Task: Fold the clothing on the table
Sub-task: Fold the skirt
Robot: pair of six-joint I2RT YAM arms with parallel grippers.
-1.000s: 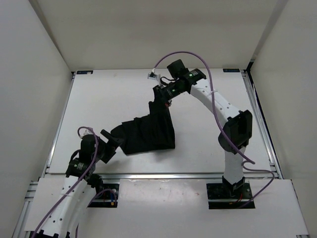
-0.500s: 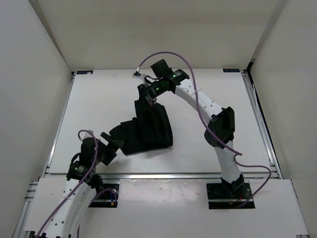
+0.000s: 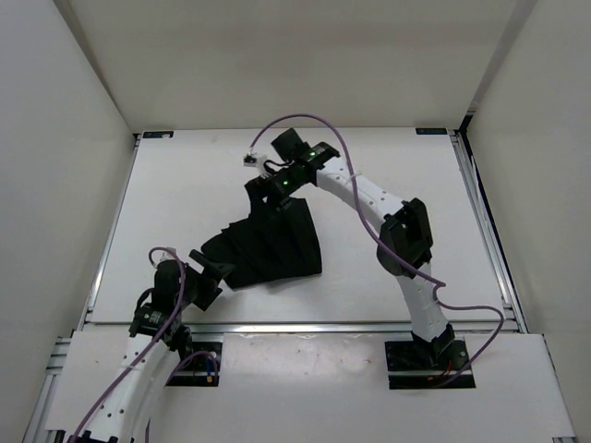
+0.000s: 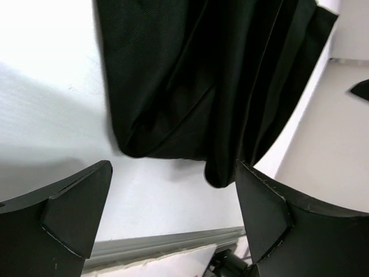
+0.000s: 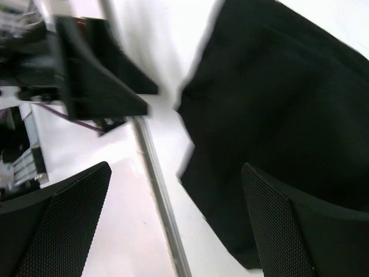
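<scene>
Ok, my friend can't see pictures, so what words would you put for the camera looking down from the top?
Black clothing lies bunched in creases in the middle of a white table. The right gripper reaches over its far edge, and the left gripper sits open beside its near left corner.

Plain white enclosure walls (image 3: 305, 55)

Top camera: high, at the near side, looking down on the whole flat white desk (image 3: 185, 185). Wrist cameras: close, low over the creased black fabric garment (image 4: 202, 75), which all three views share.
</scene>
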